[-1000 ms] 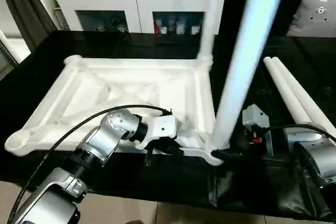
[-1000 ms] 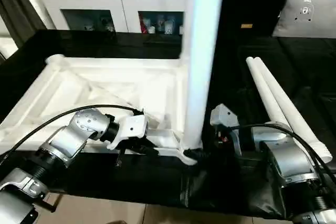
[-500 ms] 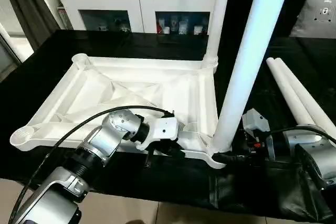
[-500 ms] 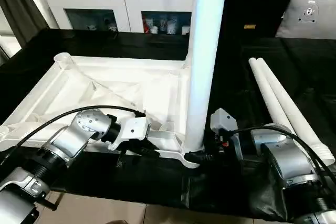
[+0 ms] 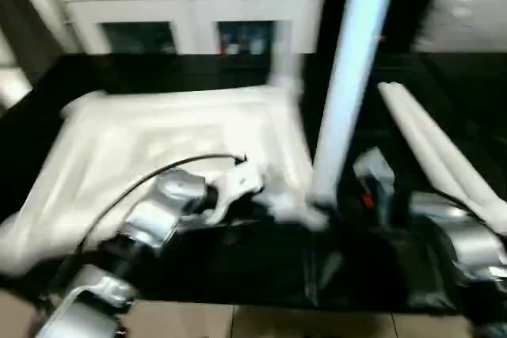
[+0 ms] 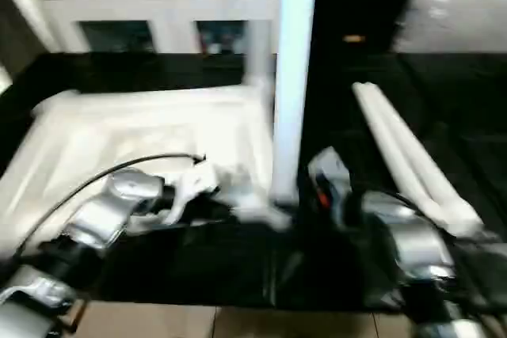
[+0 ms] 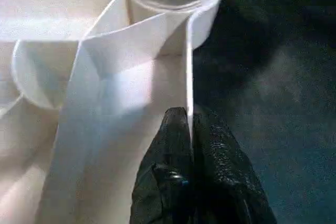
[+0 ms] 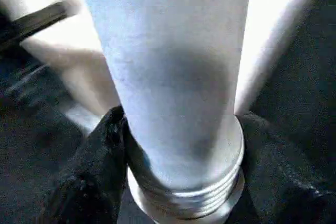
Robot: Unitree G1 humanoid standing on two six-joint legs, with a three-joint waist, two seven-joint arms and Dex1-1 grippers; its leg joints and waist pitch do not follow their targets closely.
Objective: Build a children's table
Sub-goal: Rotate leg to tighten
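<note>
The tabletop (image 5: 158,140) lies underside up; the left gripper (image 7: 186,124) pinches its near rim wall at six o'clock; the right gripper (image 8: 173,129) clasps the upright leg (image 5: 348,77) at its threaded base, apparently seating it in the five-o'clock corner socket; two spare legs (image 6: 412,164) wait at three o'clock; next, screw it home.
</note>
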